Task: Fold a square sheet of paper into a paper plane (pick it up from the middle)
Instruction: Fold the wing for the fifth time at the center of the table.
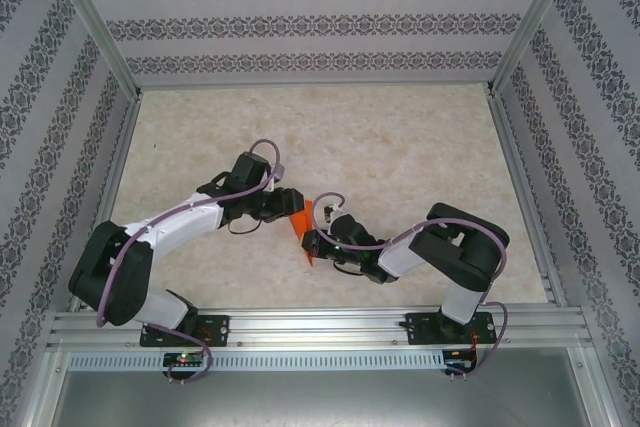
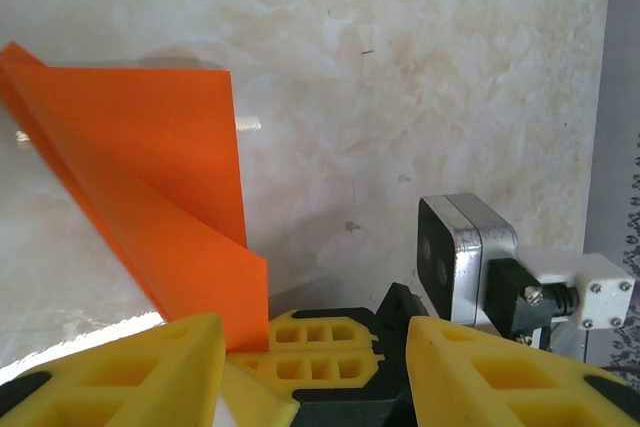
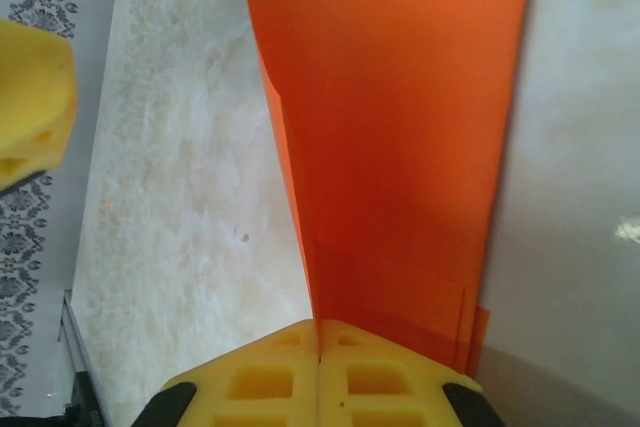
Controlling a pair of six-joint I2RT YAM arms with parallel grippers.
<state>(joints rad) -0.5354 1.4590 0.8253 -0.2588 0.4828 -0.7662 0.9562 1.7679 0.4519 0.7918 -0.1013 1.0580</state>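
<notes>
Paper (image 3: 400,147): one folded orange piece, front-centre of surface (image 1: 400,137), between two claws. Right claw (image 3: 320,357) clamped shut on its edge. Left claw (image 2: 315,347) jaws apart, beside paper corner.

Folded orange paper (image 1: 301,226) between left arm (image 1: 180,219) and right arm (image 1: 405,255), over table (image 1: 400,137)

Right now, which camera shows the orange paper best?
The left wrist view: the orange paper shows its folded layers and slanted edges clearly. The right wrist view has it close up, pinched in the shut right claw, top cropped. The top view gives a small, distant orange scrap.
</notes>
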